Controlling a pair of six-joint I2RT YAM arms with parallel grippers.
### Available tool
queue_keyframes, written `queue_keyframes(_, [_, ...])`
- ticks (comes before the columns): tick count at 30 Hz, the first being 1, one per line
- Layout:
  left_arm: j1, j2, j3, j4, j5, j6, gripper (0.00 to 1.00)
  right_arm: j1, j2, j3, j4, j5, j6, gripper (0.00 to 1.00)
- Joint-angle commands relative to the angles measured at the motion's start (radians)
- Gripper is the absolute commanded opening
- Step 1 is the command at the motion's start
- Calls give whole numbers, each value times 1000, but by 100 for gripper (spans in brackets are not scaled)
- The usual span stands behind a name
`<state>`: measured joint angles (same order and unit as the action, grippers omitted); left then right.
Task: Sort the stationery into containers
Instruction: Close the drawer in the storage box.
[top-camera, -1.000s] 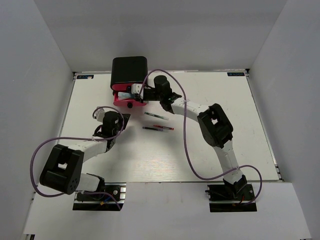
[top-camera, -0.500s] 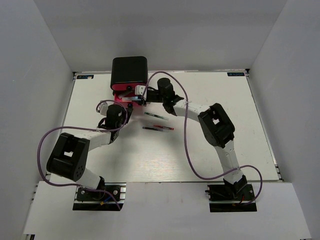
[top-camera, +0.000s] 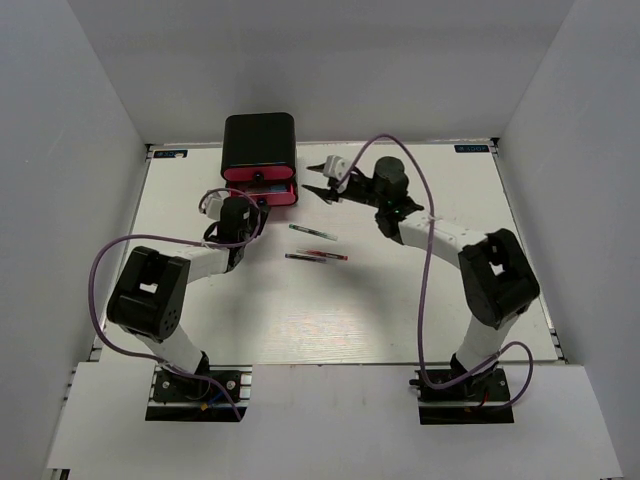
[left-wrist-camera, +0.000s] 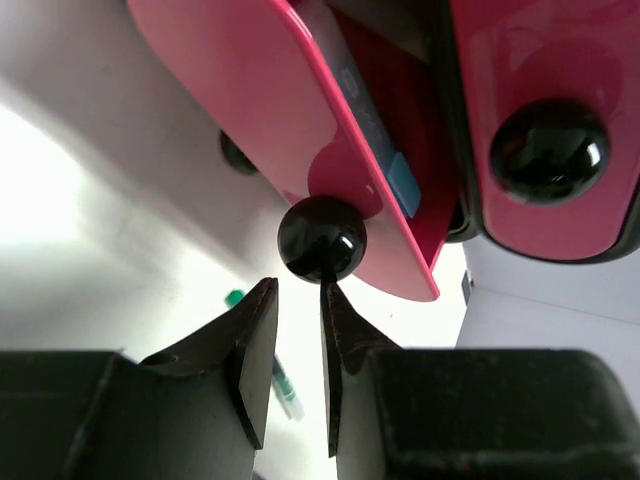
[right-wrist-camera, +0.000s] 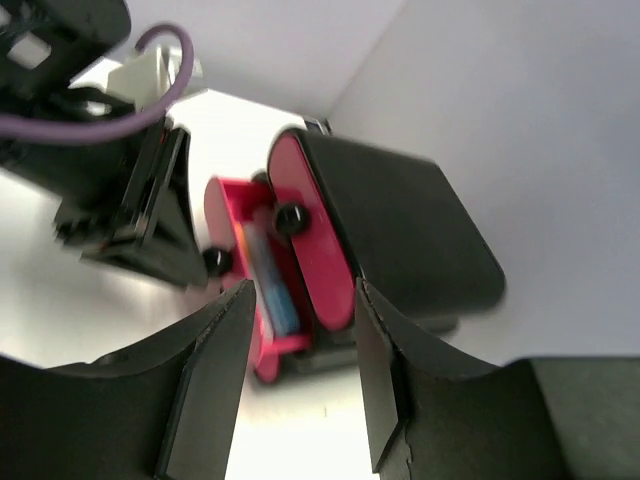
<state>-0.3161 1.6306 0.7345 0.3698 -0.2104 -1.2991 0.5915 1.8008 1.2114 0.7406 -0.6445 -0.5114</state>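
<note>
The black cabinet (top-camera: 258, 140) stands at the back left, its lowest pink drawer (top-camera: 268, 191) partly out. In the left wrist view this drawer (left-wrist-camera: 240, 90) shows a pale-blue marker (left-wrist-camera: 385, 150) inside. My left gripper (top-camera: 248, 206) is right in front of it; its jaws (left-wrist-camera: 298, 295) stand a narrow gap apart, empty, tips just under the drawer's black knob (left-wrist-camera: 321, 238). My right gripper (top-camera: 316, 178) is open and empty, right of the cabinet. It faces the drawer (right-wrist-camera: 235, 300) and a blue marker (right-wrist-camera: 277, 295). A green pen, a red pen and a dark-blue pen (top-camera: 315, 257) lie on the table.
The upper drawer is shut; it shows in the left wrist view (left-wrist-camera: 540, 100). The green pen (left-wrist-camera: 280, 385) shows between my left fingers. White walls enclose the table on three sides. The left arm's wrist (right-wrist-camera: 130, 210) shows in the right wrist view.
My right gripper has pulled back to the right, away from the drawer. My left gripper has moved up to the drawer's knob, and the drawer sits further in.
</note>
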Motion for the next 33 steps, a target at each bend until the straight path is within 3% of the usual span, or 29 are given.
queue_keyframes(1, [8, 14, 52, 9, -20, 1, 34, -38, -75, -88, 51, 11, 34, 50])
queue_keyframes(12, [26, 41, 105, 47, -38, 1, 36, -145, -239, -378, -4, 23, -2, 50])
queue_keyframes(33, [45, 144, 226, 96, -9, 1, 43, -203, -317, -496, -66, 29, -13, 50])
